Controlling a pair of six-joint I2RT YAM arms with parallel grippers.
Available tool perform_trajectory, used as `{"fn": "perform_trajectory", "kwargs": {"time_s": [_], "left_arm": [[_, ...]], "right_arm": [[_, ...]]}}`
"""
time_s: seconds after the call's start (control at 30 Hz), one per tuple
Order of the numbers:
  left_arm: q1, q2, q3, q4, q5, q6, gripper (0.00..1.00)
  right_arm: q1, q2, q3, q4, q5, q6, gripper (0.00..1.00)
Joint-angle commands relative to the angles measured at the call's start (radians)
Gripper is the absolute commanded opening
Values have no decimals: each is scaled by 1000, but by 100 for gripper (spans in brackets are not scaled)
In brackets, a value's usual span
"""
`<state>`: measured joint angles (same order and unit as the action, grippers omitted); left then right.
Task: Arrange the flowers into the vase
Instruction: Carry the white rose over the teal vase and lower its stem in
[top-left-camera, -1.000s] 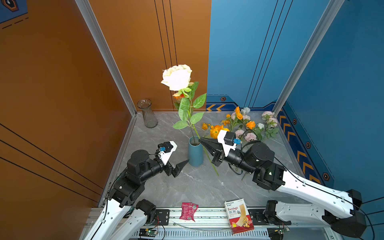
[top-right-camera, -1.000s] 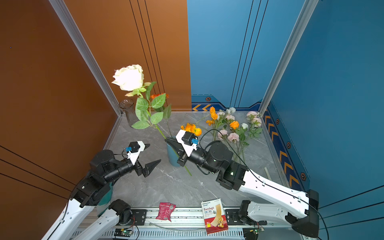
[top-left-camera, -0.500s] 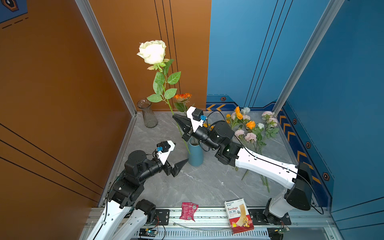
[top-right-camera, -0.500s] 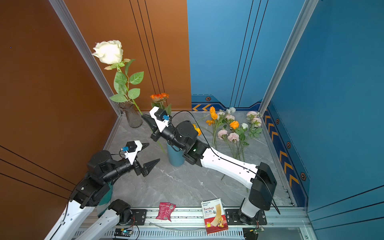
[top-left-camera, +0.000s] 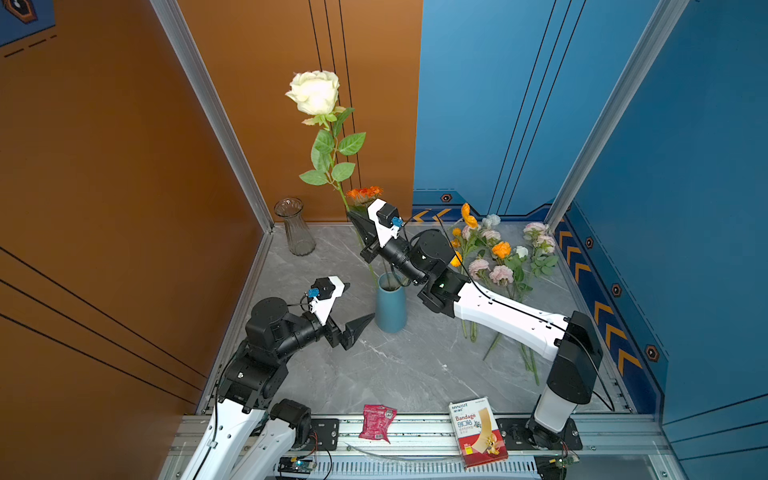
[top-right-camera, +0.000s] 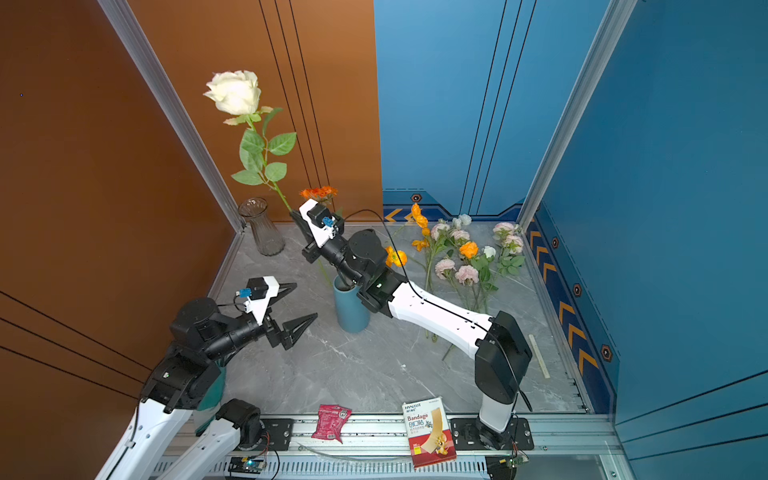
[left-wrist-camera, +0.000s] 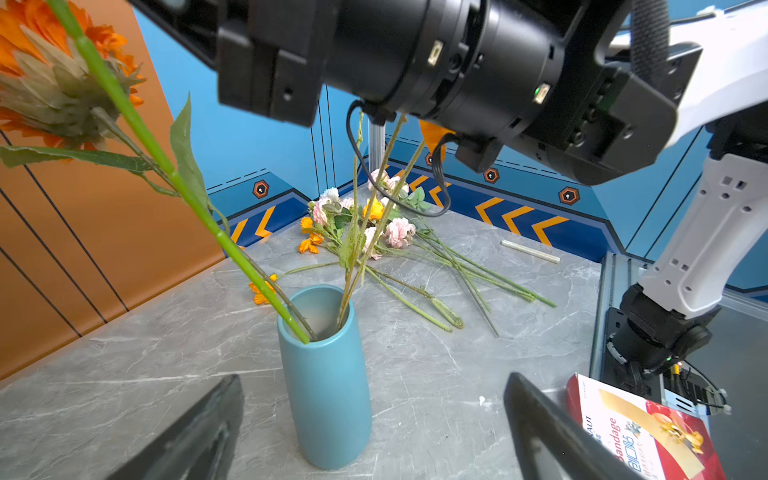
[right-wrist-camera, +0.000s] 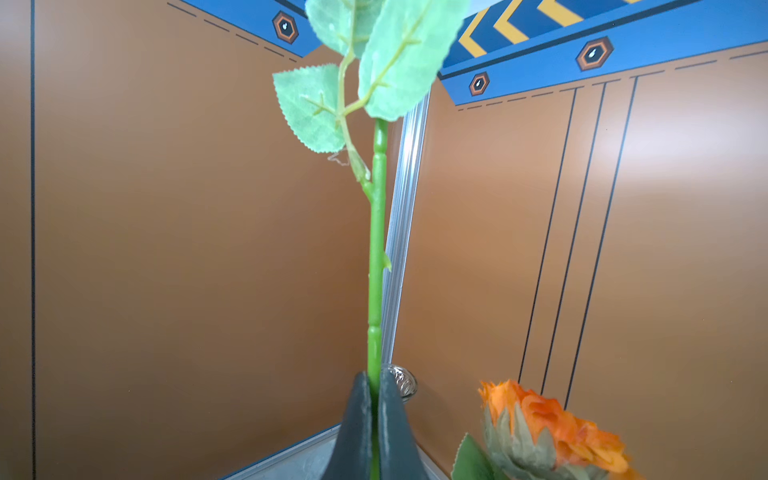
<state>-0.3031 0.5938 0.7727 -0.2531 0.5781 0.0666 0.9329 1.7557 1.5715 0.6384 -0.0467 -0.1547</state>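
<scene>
white rose (top-left-camera: 313, 92): tilted, stem end at blue vase (top-left-camera: 390, 307) rim | orange bloom (top-left-camera: 364, 193) and some yellow-orange flowers: in vase | other flowers (top-left-camera: 500, 259): lying flat

Bare tabletop (top-left-camera: 407, 374) lies wide open before the blue vase (top-left-camera: 390, 309), but my right arm (top-left-camera: 498, 316) hangs over its mouth and loose flowers (top-left-camera: 500, 272) crowd the far right.

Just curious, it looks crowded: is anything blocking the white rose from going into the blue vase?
Nothing visible blocks it. The rose, held by the right gripper, has its stem end at the rim of the vase. The few stems already in the vase leave the mouth partly free.
</scene>
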Motion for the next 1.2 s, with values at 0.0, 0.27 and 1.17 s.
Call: {"fn": "perform_trajectory", "kwargs": {"time_s": [0.0, 0.27, 1.17], "left_arm": [[28, 7, -15, 52, 71, -37, 98], [38, 11, -16, 55, 78, -43, 98], [55, 8, -14, 56, 97, -52, 98]], "right_arm": [[3, -29, 24, 1, 27, -42, 0], [10, -19, -25, 6, 55, -129, 0], [82, -11, -420, 384, 257, -195, 0]]}}
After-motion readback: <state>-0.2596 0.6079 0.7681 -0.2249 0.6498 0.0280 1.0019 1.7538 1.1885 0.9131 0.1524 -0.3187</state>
